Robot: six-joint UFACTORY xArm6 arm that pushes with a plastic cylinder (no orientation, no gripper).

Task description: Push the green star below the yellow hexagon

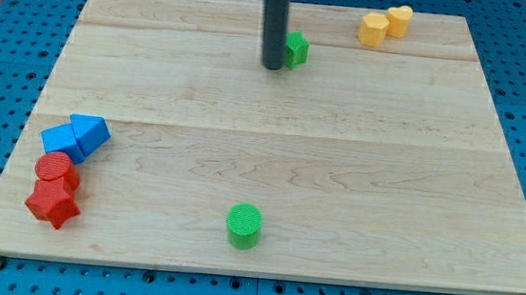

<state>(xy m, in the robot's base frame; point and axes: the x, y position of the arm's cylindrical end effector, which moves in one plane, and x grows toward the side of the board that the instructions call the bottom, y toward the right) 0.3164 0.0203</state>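
Green star (296, 50) sits near the board's (271, 167) top edge, partly hidden behind our rod; my tip (273, 66) touches its left side. We grip nothing. Yellow hexagon (374, 29) lies well apart, to the right.

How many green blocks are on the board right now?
2. The green star sits near the view's top, touching the right side of my tip. The green cylinder stands near the bottom edge. None seems hidden.

the rod (276, 24) runs out past the view's top edge, so its upper part is cut off. it covers the left side of the green block (297, 50), whose star shape can still be made out. the worktop (272, 158) front corners blur into shadow.
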